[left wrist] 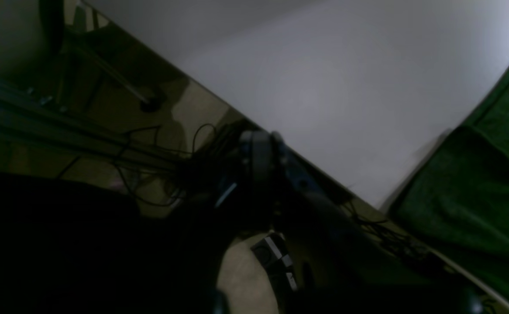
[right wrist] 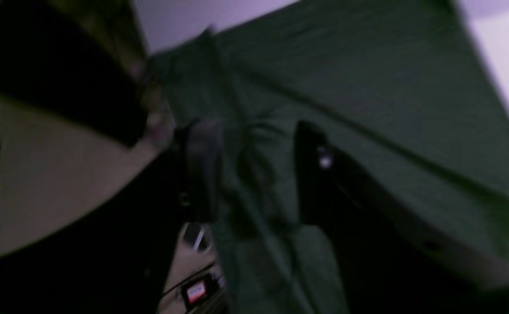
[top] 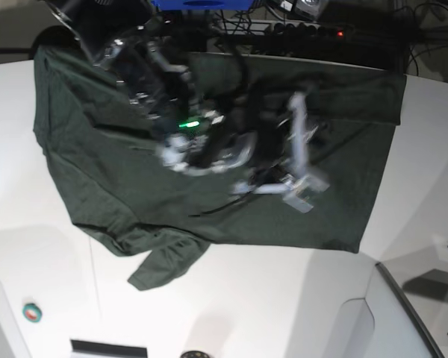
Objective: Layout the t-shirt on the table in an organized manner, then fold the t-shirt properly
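The t-shirt (top: 209, 164) lies spread across the table (top: 246, 313), one sleeve crumpled at 7 o'clock, the far hem hanging off the table edge at 12 o'clock. The right gripper (right wrist: 254, 170), right of centre in the base view, has its jaws spread, with cloth between them; no grip is evident. The left gripper (top: 299, 186) is blurred; its jaws are pressed together, apparently holding nothing. Recommended procedure: flatten the crumpled sleeve first, pull edges outward evenly, and keep cloth taut before folding.
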`<state>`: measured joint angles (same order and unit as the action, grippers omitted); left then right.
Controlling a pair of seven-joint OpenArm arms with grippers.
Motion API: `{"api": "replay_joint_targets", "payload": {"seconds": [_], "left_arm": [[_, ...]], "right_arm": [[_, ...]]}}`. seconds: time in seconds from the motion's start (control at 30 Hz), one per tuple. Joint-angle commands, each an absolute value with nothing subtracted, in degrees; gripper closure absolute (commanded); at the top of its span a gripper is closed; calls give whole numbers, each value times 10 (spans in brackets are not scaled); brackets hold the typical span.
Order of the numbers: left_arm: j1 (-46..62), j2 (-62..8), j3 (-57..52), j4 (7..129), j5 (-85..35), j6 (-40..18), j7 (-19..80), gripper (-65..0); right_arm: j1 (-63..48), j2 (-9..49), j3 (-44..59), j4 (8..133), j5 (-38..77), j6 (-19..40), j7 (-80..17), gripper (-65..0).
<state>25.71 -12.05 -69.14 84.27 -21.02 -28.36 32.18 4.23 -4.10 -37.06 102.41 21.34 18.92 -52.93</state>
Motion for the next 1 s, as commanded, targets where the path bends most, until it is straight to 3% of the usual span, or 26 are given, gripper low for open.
{"api": "replay_joint_targets", "payload": {"seconds": [0.0,0.07,0.17,0.2,0.37,0.6,0.77,0.97], "left_arm": [[257,-132,-696,858,-214,-280,307,0],[256,-131,-696,860,-214,-280,307,0],[254,-128,-695,863,-217,-281,307,0],[254,-126,-691,869,-217,-281,307,0],[254,-90,-609,918,-215,-281,307,0],[220,-44,-495,909,-214,-277,307,0],[190,-39,-488,854,-214,-277,307,0],[181,-57,-499,803,-214,-277,306,0]], "right_arm": [[38,-26,-338,1041,212,189,-525,-212],[12,-3,-264,1044,211,189,-524,-171],[-23,22,-147,1009,211,190,-521,-12],[-31,29,-118,996,211,192,-521,0],[-60,64,-16,933,211,195,-520,-5],[-105,78,-7,919,211,195,-475,-6],[-109,74,-6,913,211,195,-473,-6],[-78,79,-5,818,211,195,-442,-6]]}}
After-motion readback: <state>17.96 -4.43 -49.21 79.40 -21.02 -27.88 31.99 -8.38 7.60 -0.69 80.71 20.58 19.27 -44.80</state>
